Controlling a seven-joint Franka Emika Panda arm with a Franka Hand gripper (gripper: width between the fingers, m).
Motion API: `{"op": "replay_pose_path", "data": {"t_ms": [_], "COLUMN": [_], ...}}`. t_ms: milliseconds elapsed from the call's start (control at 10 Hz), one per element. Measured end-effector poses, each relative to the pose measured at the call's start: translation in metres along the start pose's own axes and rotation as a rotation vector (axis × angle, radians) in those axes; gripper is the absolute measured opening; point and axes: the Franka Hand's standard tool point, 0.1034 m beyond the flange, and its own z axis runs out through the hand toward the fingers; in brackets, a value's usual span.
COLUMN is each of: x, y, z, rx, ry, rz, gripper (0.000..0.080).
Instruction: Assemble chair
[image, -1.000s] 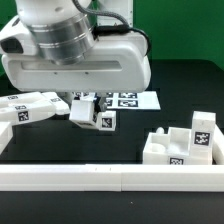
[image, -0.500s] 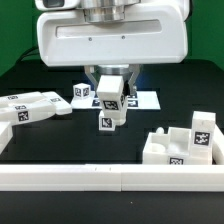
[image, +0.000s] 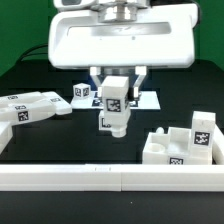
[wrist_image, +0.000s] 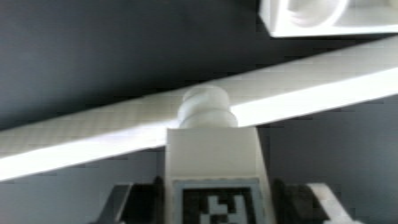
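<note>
Part under inspection: one pegged leg (image: 113, 112) of the chair, a white blocky plastic post with a black-and-white tag on its face.
Location of leg: centre of the table (image: 60, 140), upright, just in front of the marker board (image: 145, 101); in the wrist view its round peg (wrist_image: 206, 100) points away from the wrist, towards the border rail (image: 110, 178).
Clearance: the lower end hangs well above the dark mat; not in contact.
Handling, judged: rigid and light; smooth moulded plastic, so likely slick under the pads; not fragile, though the peg could bind if offered up tilted.
Where to hold, judged: on the flat opposite sides of the upper, tagged end, leaving the peg end free for insertion.
Gripper (image: 113, 93): jaws partly apart and clamped on the leg's upper end, one finger on each side face.
Grip quality: leg sits square between the fingers in both views; no visible tilt.
Other chair parts: a partly built block (image: 180, 146) near, on the exterior view's right, well apart from the leg; slabs (image: 30, 108) on the exterior view's left; a small cube (image: 82, 92) just beside the marker board.
Caution, judged: a lateral knock against the block could twist the leg in the grip.
</note>
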Motion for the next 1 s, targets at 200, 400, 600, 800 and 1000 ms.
{"op": "replay_pose_path", "data": {"t_ms": [200,400,600,800,1000], "x": [-0.009,-0.026,-0.037,-0.043,-0.047], "y": [-0.010,-0.016,-0.025,-0.031,-0.033], "z": [-0.002,0.006,0.010,0.012,0.016], "rx": [0.002,0.003,0.005,0.007,0.006], "ry": [0.141,0.099,0.084,0.077,0.070], "rz": [-0.007,-0.004,-0.001,-0.003,-0.008], "gripper": [0.0282,0.0282,0.0282,0.0282,0.0282]}}
